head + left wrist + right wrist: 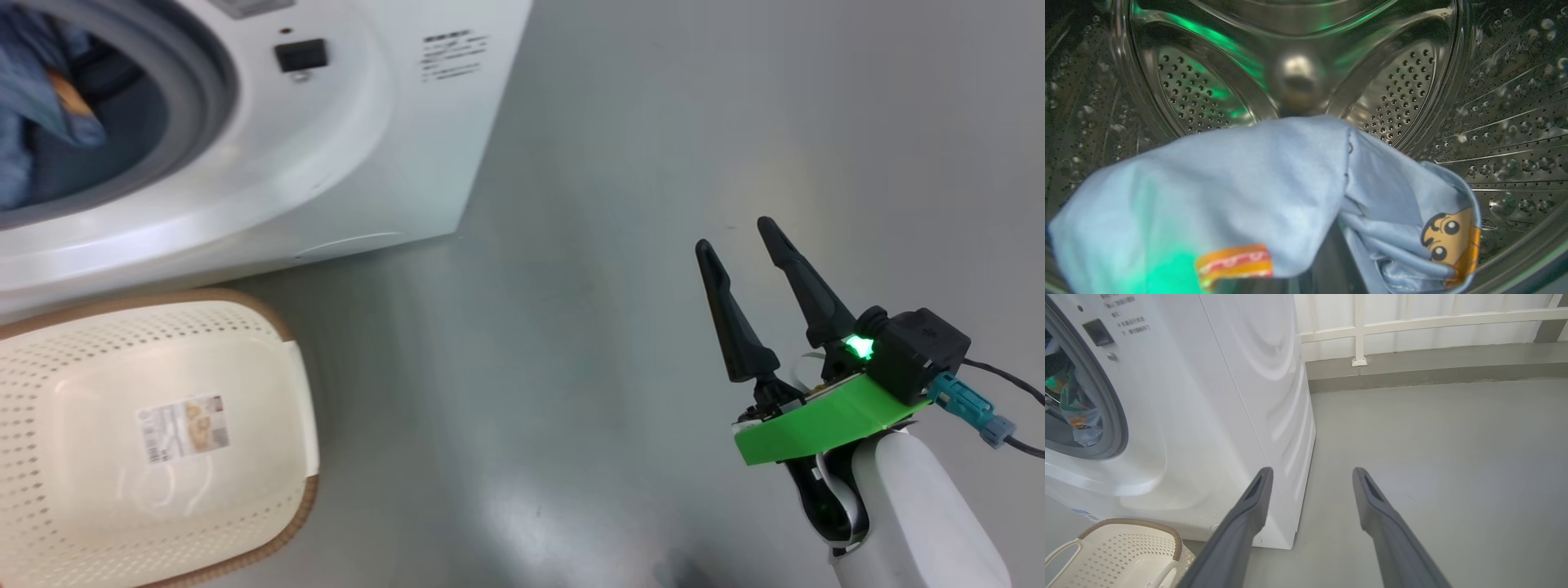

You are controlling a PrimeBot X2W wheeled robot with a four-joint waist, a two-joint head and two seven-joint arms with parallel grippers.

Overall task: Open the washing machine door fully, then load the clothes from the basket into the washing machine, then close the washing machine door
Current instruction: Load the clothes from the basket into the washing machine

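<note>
While its round mouth gapes at ten o'clock in the head view, the washing machine [392,122] stands on the grey floor [612,204]. At eight o'clock, just in front of it, sits the basket [122,490], a paper label [184,426] on its bottom. Inside the steel drum [1494,122] the clothes [1229,192] hang bunched over the left fingers, which are hidden and closed on the fabric. At four o'clock the right fingers [737,327] are spread wide, holding nothing.
</note>
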